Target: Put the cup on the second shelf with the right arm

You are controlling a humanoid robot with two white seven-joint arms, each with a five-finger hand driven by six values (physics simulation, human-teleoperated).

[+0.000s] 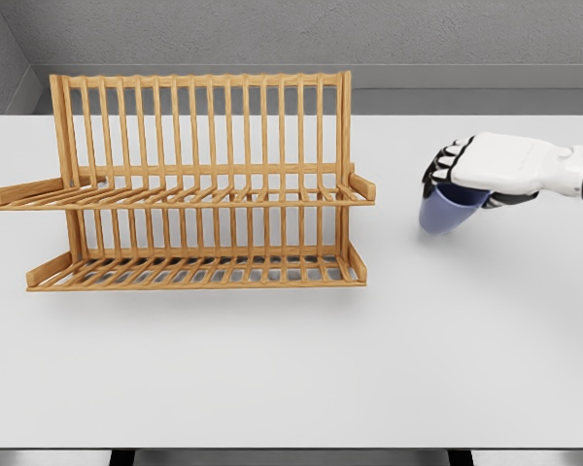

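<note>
A blue cup (443,212) sits at the right of the white table, tilted, its upper part covered by my right hand (463,179). That hand reaches in from the right edge, palm down, with its dark-tipped fingers curled over the cup's rim. A wooden two-tier dish rack (189,184) stands at the left centre; its upper shelf (185,197) and lower shelf (194,272) hold nothing. The cup is about a hand's width to the right of the rack's right end. My left arm does not show.
The white table (291,379) stretches wide in front of the rack and the cup. A grey wall runs behind the table's far edge. The rack's tall slatted back stands along its far side.
</note>
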